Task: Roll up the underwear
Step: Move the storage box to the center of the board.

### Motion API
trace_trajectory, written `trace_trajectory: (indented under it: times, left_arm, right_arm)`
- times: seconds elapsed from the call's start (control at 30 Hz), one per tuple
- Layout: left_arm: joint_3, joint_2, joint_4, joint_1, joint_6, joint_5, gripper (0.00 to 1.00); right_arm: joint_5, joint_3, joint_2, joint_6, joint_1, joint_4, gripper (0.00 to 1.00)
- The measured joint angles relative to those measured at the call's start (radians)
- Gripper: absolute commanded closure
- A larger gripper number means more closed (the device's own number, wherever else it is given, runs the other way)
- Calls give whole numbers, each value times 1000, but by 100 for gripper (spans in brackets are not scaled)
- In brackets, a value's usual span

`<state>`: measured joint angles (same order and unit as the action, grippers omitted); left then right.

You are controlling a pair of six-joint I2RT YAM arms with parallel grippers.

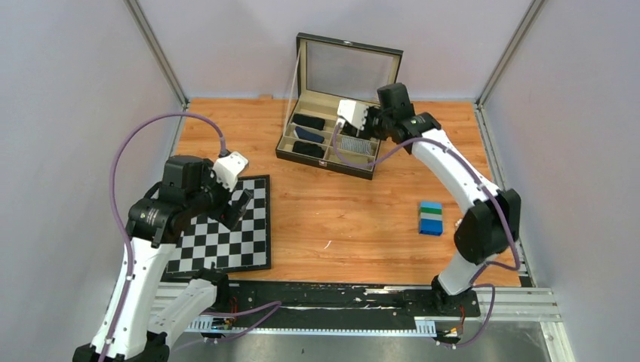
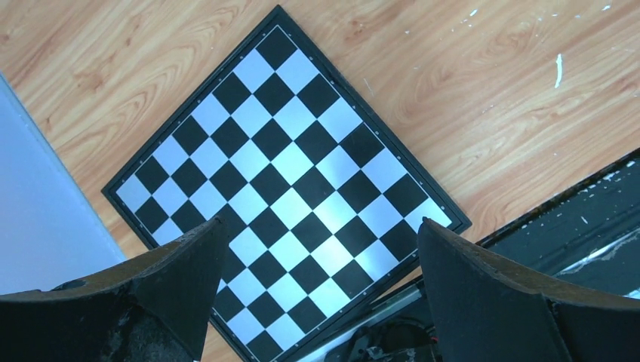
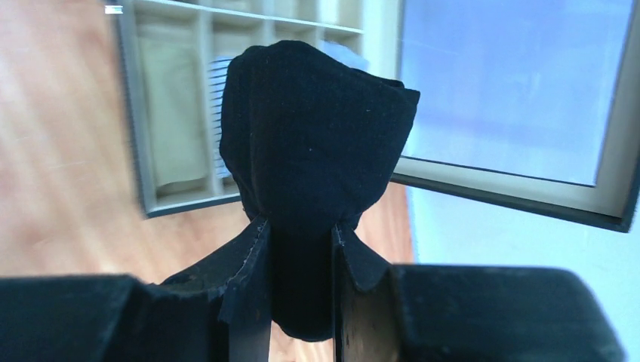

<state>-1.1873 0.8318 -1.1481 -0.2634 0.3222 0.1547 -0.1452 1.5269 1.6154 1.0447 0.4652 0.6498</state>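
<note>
Right end effector [image 3: 300, 237]: clenched on black underwear [image 3: 317, 128], bundle upright in the grip.
Box [image 1: 324, 164]: beyond bundle, beneath right arm.
Left end effector [image 2: 317, 260]: released, well apart.

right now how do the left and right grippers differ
The left gripper is open and empty; the right gripper is shut on the bunched black underwear. The left gripper hangs above the chessboard; the right gripper is at the open compartment box. Both have black fingers.
</note>
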Motion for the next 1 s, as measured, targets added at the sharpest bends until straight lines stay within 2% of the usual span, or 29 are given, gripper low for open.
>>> trace_trajectory:
  times: [0.2, 0.37, 0.63, 0.83, 1.0]
  left_arm:
    - [-1, -92, -16, 25, -6, 50, 0]
    - [-1, -164, -19, 34, -6, 62, 0]
    - [3, -132, -19, 45, -6, 72, 0]
    - [16, -112, -15, 48, -7, 82, 0]
    - [24, -108, -9, 50, -11, 96, 0]
  right_arm:
    - [60, 234, 255, 5, -84, -81, 100]
    - [85, 426, 457, -1, -98, -132, 100]
    - [95, 839, 858, -7, -60, -238, 100]
    - [142, 884, 1017, 42, -4, -377, 100]
    - [165, 858, 1052, 101, 42, -399, 100]
